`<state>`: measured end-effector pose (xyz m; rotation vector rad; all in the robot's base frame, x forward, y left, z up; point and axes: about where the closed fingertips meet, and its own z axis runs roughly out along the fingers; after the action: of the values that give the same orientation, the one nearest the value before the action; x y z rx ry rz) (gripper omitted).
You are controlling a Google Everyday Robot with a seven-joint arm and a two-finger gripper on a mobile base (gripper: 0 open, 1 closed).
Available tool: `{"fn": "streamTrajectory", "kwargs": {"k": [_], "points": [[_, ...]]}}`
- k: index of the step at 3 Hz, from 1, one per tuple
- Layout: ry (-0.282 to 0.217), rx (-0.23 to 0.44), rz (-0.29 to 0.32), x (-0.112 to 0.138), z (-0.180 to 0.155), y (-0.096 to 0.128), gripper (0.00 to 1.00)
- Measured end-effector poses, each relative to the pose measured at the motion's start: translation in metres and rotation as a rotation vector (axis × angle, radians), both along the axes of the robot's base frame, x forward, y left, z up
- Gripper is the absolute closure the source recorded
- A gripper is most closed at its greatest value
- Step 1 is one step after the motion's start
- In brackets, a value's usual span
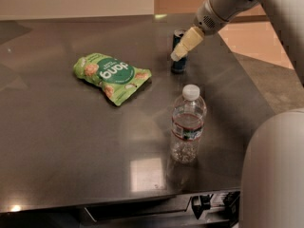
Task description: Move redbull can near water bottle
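Observation:
The redbull can (177, 65) stands upright at the far middle of the dark table, blue and silver, partly covered by my gripper. My gripper (182, 46) reaches in from the upper right, its pale yellow fingers over the can's upper part. The water bottle (187, 124) stands upright nearer the front, clear with a white cap and a dark red-and-white label, about a bottle's height in front of the can.
A green snack bag (112, 76) lies flat to the left of the can. The dark table (66, 146) ends at a front edge at the bottom and a right edge by my arm. A large grey part of my body (275, 175) fills the lower right corner.

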<state>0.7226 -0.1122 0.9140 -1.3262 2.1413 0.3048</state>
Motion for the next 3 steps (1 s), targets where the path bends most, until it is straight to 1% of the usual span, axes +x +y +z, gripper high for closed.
{"fn": "streamTrajectory", "kwargs": {"k": [1,2,3], "points": [[-0.009,0.017,-0.014,0.008,0.003,0.001,0.18],[-0.003,0.039,0.003,0.006,0.006,0.004,0.41],[0.009,0.066,0.040,-0.006,0.012,0.007,0.63]]}}
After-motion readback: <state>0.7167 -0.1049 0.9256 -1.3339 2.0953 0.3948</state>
